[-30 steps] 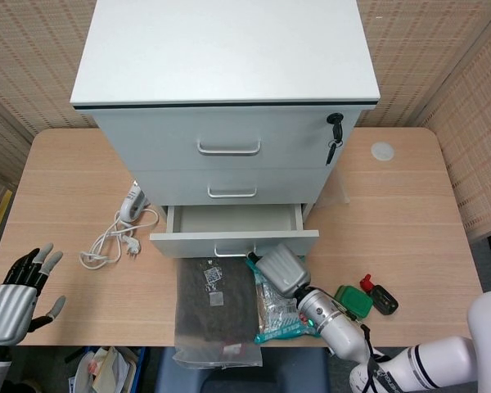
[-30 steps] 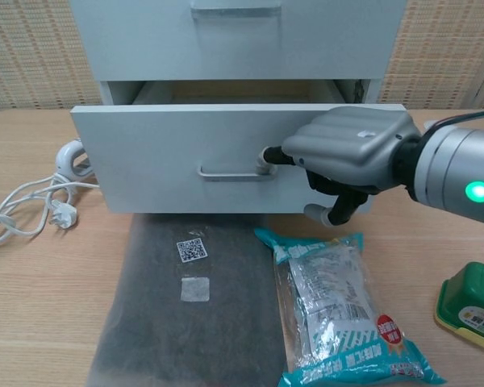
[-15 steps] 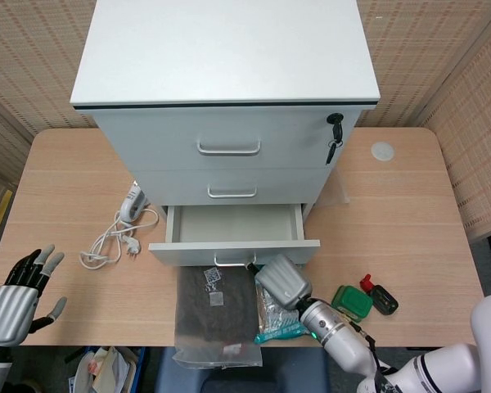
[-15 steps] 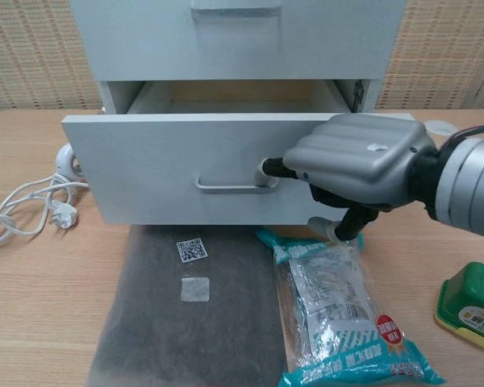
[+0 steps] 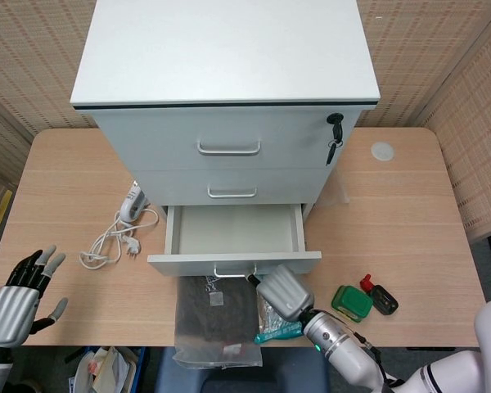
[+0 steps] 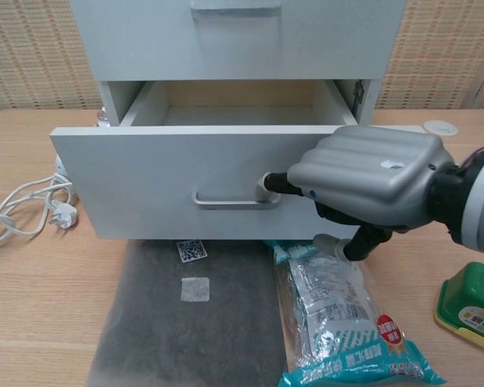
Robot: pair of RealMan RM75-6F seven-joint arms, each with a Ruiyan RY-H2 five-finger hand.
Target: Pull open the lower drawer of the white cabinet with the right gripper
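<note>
Chest view: right hand [image 6: 363,189], fingers curled, hooks the handle [image 6: 235,199] of the lower drawer [image 6: 161,189], which juts out from the white cabinet [image 5: 229,90]. Left hand [image 5: 16,291] empty, fingers spread, off the surface [image 5: 57,176] edge.

1. One white cabinet [image 5: 229,98]; three drawers [image 5: 233,237].
2. Two packets at 6 o'clock: grey bag [image 5: 213,315], teal packet [image 6: 347,322].
3. One cable [image 5: 114,237] at 9 o'clock.
4. Two hands [image 5: 282,291].
</note>
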